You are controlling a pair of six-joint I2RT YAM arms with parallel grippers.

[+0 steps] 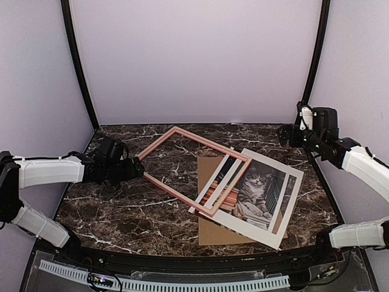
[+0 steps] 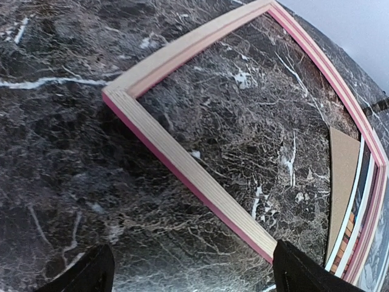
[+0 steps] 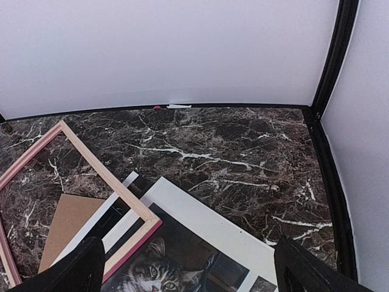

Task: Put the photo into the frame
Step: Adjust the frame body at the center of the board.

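Observation:
The pink frame lies flat and skewed on the marble table, its right corner resting over the mat and print. The photo, a tabby cat with books, lies under the white mat. My left gripper is open at the frame's left corner. In the left wrist view the near rail of the frame runs to the right fingertip, and the gripper holds nothing. My right gripper is open and raised at the back right. Its view shows the photo, the mat and the frame.
A brown backing board lies under the mat and print, also seen in the right wrist view and the left wrist view. White walls with black posts close the back and sides. The table's rim runs along the front.

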